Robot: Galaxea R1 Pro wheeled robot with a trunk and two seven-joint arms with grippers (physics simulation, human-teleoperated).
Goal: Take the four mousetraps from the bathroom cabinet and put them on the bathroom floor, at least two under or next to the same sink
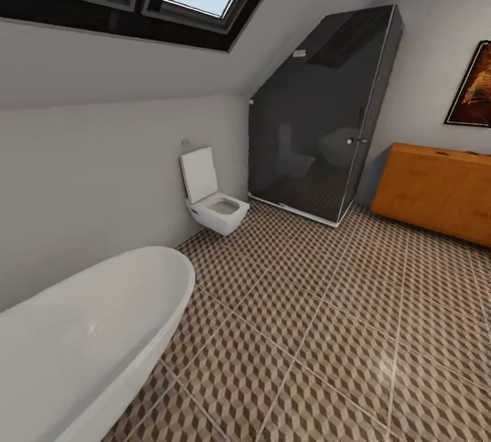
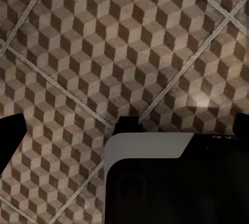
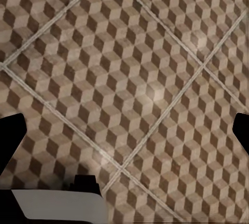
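Approach step: the orange-brown cabinet (image 1: 436,189) stands at the frame's right, across the bathroom floor (image 1: 327,333). Next, drive toward it. Both grippers' state cannot be told.

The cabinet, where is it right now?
In the head view the orange-brown cabinet stands at the far right against the back wall, just right of the dark glass shower, below a framed picture.

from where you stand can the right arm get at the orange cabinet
Probably not. The cabinet stands against the far wall with a wide stretch of the bathroom floor before it, and the right wrist view looks down at bare tiles. Drive closer first.
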